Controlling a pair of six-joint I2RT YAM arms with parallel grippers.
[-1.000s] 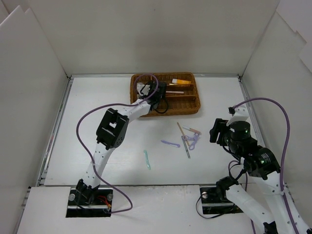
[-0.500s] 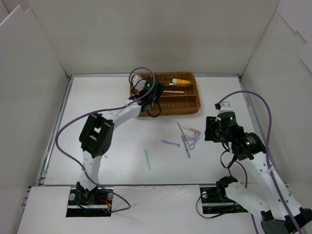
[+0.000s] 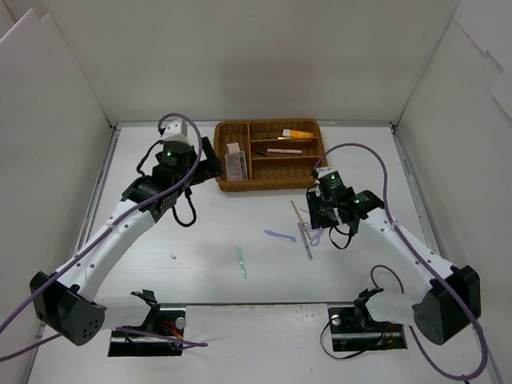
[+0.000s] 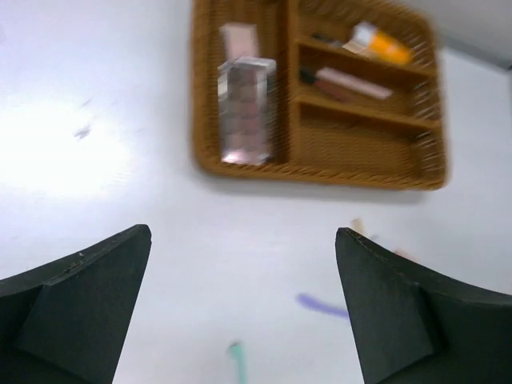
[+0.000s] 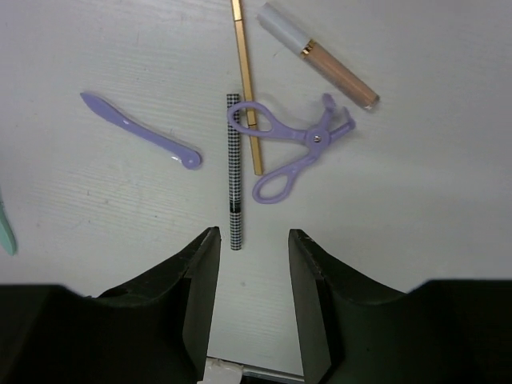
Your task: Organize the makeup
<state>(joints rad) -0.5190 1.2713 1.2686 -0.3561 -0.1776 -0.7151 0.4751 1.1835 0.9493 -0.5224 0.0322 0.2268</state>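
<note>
The brown wicker tray (image 3: 272, 186) sits toward the far side of the white table (image 3: 200, 240), split into 4 compartments: 1 tall one on its left and 3 shallow ones stacked on its right. In the tall one lie a brown-toned eyeshadow palette (image 4: 246, 112) and, beyond it, a pale pink compact (image 4: 240, 38). The farthest shallow compartment holds an orange tube (image 4: 382, 46) with a thin dark stick (image 4: 326, 38) beside it, too blurred to name. The middle one holds a pinkish tube (image 4: 346, 82). The rest of the makeup lies loose on the table, on the near side of the tray. A lilac eyelash curler (image 5: 316, 138) crosses a gold pencil (image 5: 246, 88), with a black-and-white checked pencil (image 5: 234, 172) just beside them. Near those are a beige lip gloss (image 5: 320, 56) with a clear cap and a lilac spatula (image 5: 140, 130) off to one side, and a mint tool (image 3: 241, 262) lies well apart from the cluster. The left gripper (image 4: 242, 240) hangs just off the tray's left edge, jaws spread wide with nothing in them. The right gripper (image 5: 252, 240) hovers over the loose cluster, jaws narrow but parted and holding nothing, with the checked pencil's end just ahead of the gap.
</note>
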